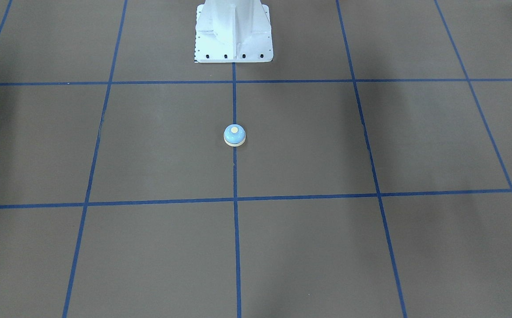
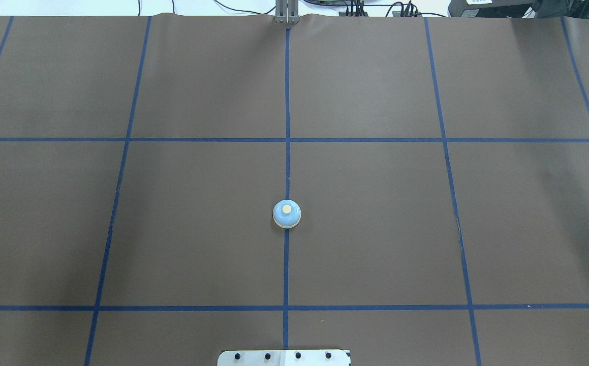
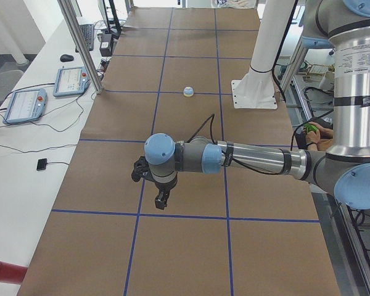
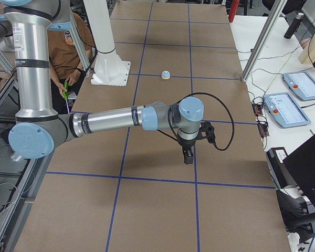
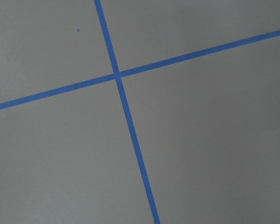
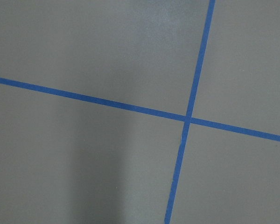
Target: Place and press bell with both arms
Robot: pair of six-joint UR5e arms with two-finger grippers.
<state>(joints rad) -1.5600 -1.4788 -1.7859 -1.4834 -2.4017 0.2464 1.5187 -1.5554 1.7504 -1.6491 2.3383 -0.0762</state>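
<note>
The bell (image 2: 287, 213) is a small light-blue dome with a cream button. It stands upright on the centre blue tape line, alone; it also shows in the front-facing view (image 1: 234, 134), the left view (image 3: 189, 92) and the right view (image 4: 166, 75). My left gripper (image 3: 162, 200) hangs above the table far from the bell, near the table's left end. My right gripper (image 4: 188, 156) hangs likewise near the right end. Both show only in side views, so I cannot tell if they are open or shut. The wrist views show only brown table and tape crossings.
The white pedestal (image 1: 233, 35) stands at the robot's edge, behind the bell. Teach tablets (image 3: 74, 80) (image 4: 286, 109) and cables lie on side benches beyond the table's far edge. A seated operator (image 4: 68, 58) is beside the pedestal. A frame post (image 3: 80, 43) stands at the far edge.
</note>
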